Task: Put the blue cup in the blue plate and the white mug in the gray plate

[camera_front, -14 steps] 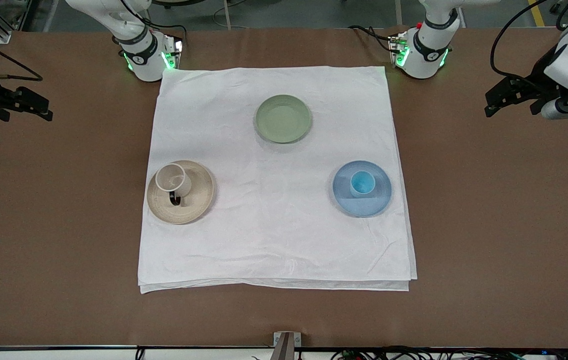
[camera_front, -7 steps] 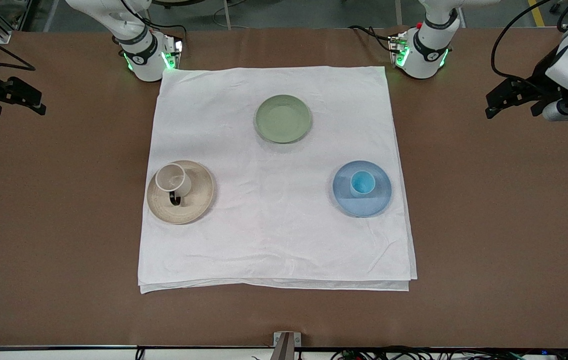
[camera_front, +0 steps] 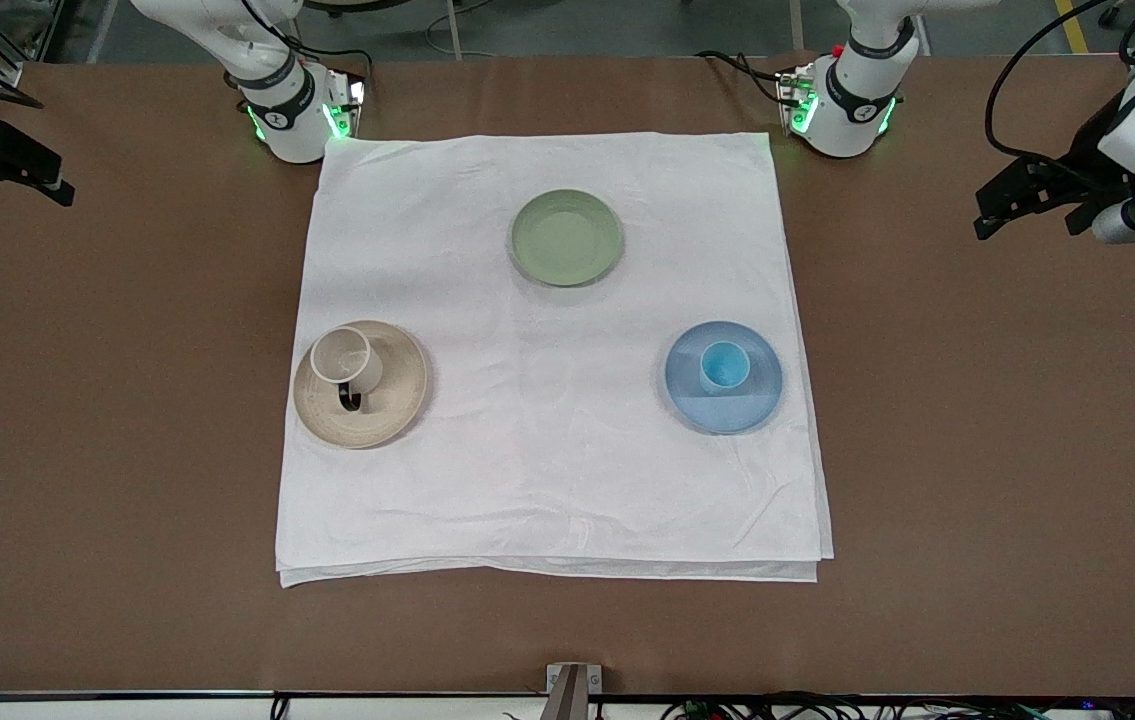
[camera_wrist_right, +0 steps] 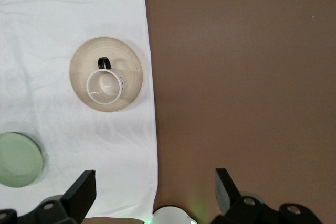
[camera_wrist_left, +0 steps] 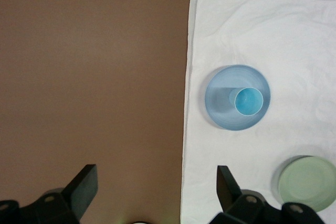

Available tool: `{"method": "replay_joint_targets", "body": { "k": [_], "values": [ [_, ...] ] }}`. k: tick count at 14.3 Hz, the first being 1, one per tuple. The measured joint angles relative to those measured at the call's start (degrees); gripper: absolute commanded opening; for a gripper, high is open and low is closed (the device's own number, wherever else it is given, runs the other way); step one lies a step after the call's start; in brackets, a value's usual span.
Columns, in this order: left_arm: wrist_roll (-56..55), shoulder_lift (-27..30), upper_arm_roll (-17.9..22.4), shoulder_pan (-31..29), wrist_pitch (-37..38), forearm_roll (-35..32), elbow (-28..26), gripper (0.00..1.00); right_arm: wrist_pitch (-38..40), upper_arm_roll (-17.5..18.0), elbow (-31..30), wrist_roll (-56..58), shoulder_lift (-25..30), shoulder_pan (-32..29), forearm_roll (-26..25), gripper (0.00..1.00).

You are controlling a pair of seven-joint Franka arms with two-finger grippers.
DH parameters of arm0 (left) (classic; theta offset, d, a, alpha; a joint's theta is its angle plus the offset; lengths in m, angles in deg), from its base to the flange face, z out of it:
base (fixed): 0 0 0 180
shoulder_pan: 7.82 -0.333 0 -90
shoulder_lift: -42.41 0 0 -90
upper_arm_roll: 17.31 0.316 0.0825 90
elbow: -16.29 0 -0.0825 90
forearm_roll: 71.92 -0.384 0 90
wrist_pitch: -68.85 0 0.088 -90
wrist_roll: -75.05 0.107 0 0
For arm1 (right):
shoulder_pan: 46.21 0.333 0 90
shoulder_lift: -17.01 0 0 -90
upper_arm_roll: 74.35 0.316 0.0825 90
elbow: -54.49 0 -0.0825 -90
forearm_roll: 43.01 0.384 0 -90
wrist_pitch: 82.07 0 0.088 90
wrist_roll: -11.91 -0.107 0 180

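Note:
The blue cup (camera_front: 724,367) stands upright on the blue plate (camera_front: 755,403), toward the left arm's end of the white cloth; both show in the left wrist view, cup (camera_wrist_left: 248,101) on plate (camera_wrist_left: 218,103). The white mug (camera_front: 347,360) with its black handle stands on the gray plate (camera_front: 397,400), toward the right arm's end; the right wrist view shows mug (camera_wrist_right: 104,85) on plate (camera_wrist_right: 134,72). My left gripper (camera_front: 1012,205) (camera_wrist_left: 157,182) is open and empty, high over bare table. My right gripper (camera_front: 12,165) (camera_wrist_right: 155,184) is open and empty, high over the table edge.
A pale green plate (camera_front: 566,237) lies empty on the white cloth (camera_front: 547,480), farther from the front camera than the other plates. Brown table (camera_front: 1007,450) surrounds the cloth. The arm bases (camera_front: 292,110) stand along the table's back edge.
My right gripper has drawn up and outward from the cloth. My left gripper has barely moved. Cups and plates have not moved.

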Motion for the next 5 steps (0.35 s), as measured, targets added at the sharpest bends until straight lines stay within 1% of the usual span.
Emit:
{"method": "replay_joint_targets", "body": {
  "k": [5],
  "values": [
    [0.0,0.0,0.0,0.0,0.0,0.0,0.1,1.00,-0.4,-0.1,0.0,1.4,0.0,0.0,0.3,1.00]
  ]
}}
